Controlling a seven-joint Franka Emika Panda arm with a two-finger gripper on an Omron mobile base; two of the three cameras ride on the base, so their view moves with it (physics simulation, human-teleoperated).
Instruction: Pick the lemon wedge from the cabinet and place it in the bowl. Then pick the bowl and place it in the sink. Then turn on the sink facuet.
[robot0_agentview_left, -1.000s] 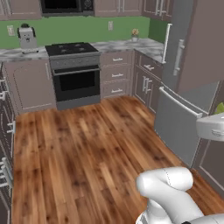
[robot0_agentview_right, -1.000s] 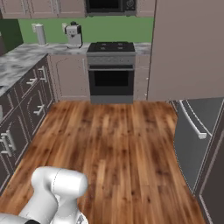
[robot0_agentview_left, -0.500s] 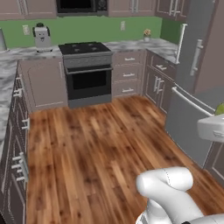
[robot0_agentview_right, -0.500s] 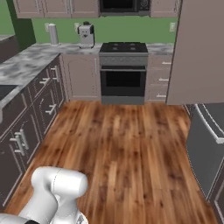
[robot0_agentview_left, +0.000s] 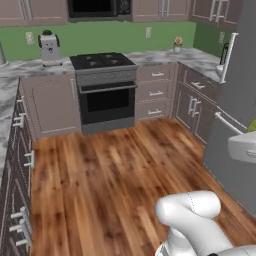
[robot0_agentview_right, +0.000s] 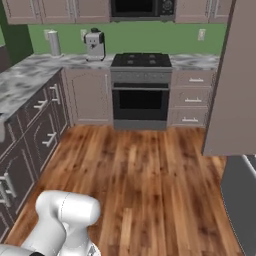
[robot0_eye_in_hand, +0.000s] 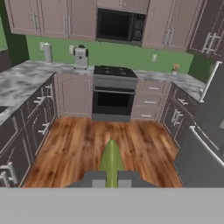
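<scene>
Now my gripper (robot0_eye_in_hand: 111, 178) is closed on the lemon wedge (robot0_eye_in_hand: 111, 157), and I judge that I hold it this way to carry it across the kitchen toward the bowl, which I cannot see from here. In the hand view the yellow-green wedge stands up between my two dark finger tips, its narrow end pointing away from me, so it touches both tips and sits exactly in the middle of the tool. I keep the hand high over the wooden floor (robot0_agentview_right: 150, 170), I think so the wedge meets nothing on the way. Far ahead is the stove (robot0_eye_in_hand: 113, 92) with the microwave (robot0_eye_in_hand: 120, 25) above it. The marble counter (robot0_agentview_right: 27, 82) runs along the left side, and the grey fridge (robot0_agentview_left: 235, 125) stands on the right.
</scene>
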